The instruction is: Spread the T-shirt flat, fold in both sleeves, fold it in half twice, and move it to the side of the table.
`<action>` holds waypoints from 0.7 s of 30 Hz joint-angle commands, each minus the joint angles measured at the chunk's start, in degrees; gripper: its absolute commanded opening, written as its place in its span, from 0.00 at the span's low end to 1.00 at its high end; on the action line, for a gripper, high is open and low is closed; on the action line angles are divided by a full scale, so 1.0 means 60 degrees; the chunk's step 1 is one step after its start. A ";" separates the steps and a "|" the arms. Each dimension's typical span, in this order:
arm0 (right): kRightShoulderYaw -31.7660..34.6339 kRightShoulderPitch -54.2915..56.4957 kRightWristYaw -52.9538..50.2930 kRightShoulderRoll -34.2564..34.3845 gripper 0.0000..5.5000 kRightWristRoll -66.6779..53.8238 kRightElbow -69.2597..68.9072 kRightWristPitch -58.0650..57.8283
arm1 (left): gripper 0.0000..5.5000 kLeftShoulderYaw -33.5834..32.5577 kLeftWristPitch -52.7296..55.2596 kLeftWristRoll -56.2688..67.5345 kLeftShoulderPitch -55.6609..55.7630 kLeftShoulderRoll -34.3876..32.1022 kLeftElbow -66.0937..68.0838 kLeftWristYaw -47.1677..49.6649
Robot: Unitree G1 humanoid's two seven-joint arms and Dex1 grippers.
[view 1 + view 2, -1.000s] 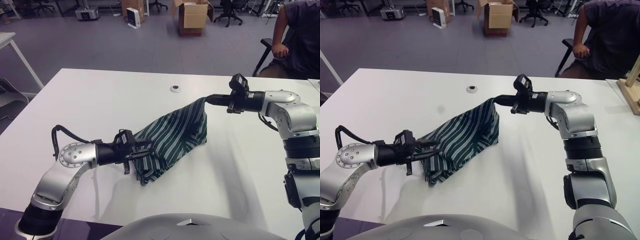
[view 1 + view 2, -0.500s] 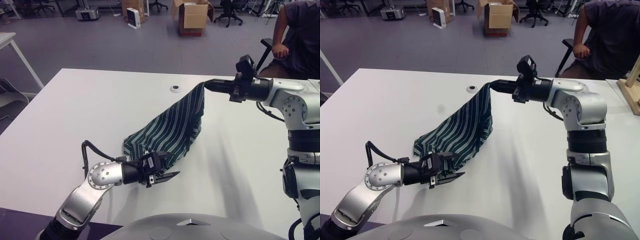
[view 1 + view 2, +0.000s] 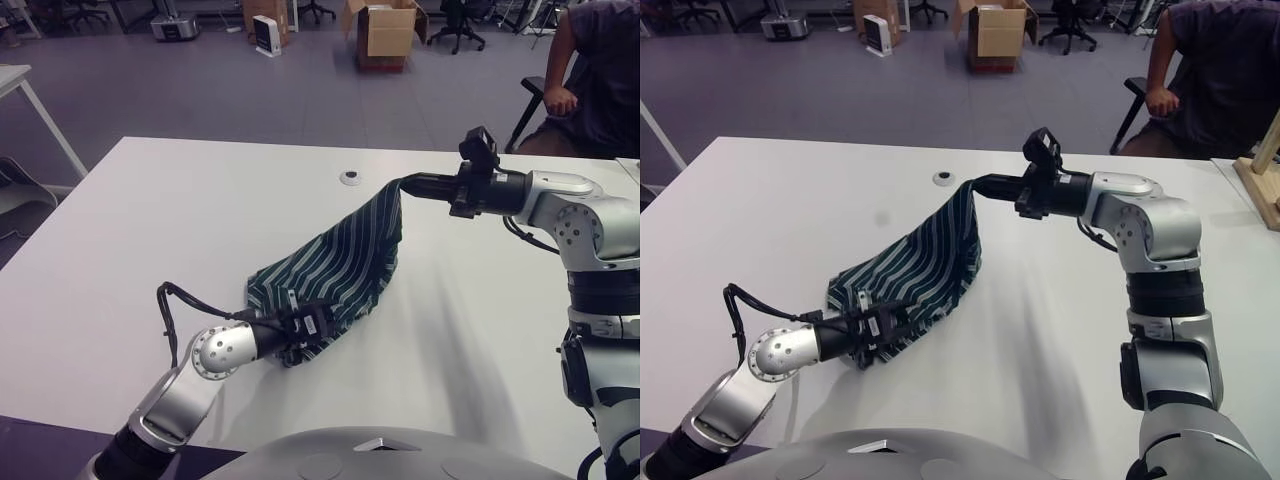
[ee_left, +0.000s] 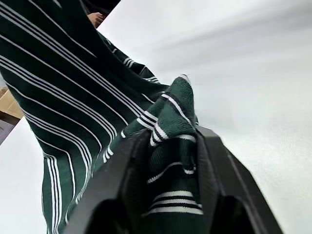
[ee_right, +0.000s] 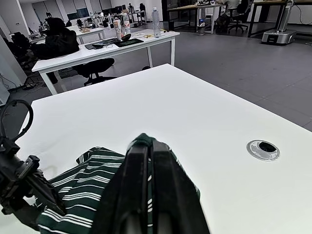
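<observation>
The T-shirt (image 3: 345, 260) looks limp and light, so grip its edges: your left pincer (image 3: 303, 334) is closing on its 7 o'clock end, your right pincer (image 3: 407, 184) clamps its 1 o'clock corner.

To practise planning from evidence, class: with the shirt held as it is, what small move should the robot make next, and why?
Probably draw the left claw out to the robot's left, away from the right claw. The right is shut and the left is closing on the shirt, which hangs bunched between them, one end raised above the table, so it needs stretching before lying flat.
</observation>
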State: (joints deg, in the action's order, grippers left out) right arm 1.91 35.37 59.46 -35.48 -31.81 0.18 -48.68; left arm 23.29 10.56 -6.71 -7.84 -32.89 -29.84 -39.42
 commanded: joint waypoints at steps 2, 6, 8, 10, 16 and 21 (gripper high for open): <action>-0.0100 -0.0086 -0.0062 -0.0008 0.00 -0.0104 -0.0201 -0.0038 | 0.14 -0.0135 0.0103 0.0150 -0.0019 -0.0024 -0.0068 -0.0054; -0.0121 -0.0083 -0.0050 -0.0025 0.00 -0.0074 -0.0175 0.0001 | 0.04 -0.0366 0.0135 0.0365 0.0049 -0.0074 -0.0017 -0.0117; -0.0070 -0.0032 -0.0006 -0.0100 0.00 -0.0029 -0.0053 0.0095 | 0.00 -0.0651 0.0097 0.0521 0.0158 -0.0149 0.0165 -0.0144; 0.0016 0.0181 0.0105 -0.0278 0.00 0.0148 0.0388 0.0390 | 0.00 -0.1405 0.0090 0.1182 0.0453 -0.0185 0.0349 -0.0293; 0.0756 0.1392 0.0759 -0.0805 0.00 -0.0023 0.1994 0.1098 | 0.00 -0.4318 0.0957 0.4752 0.2572 -0.0002 0.0528 -0.0622; 0.2202 0.2820 0.1932 -0.1239 0.00 -0.1845 0.2264 0.0426 | 0.00 -0.5597 0.2329 0.7144 0.4781 -0.0140 0.0735 -0.0316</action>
State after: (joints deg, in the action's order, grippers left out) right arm 11.47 46.72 69.03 -40.41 -38.61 13.71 -43.81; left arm -7.74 21.47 32.07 15.77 -32.84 -25.86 -42.29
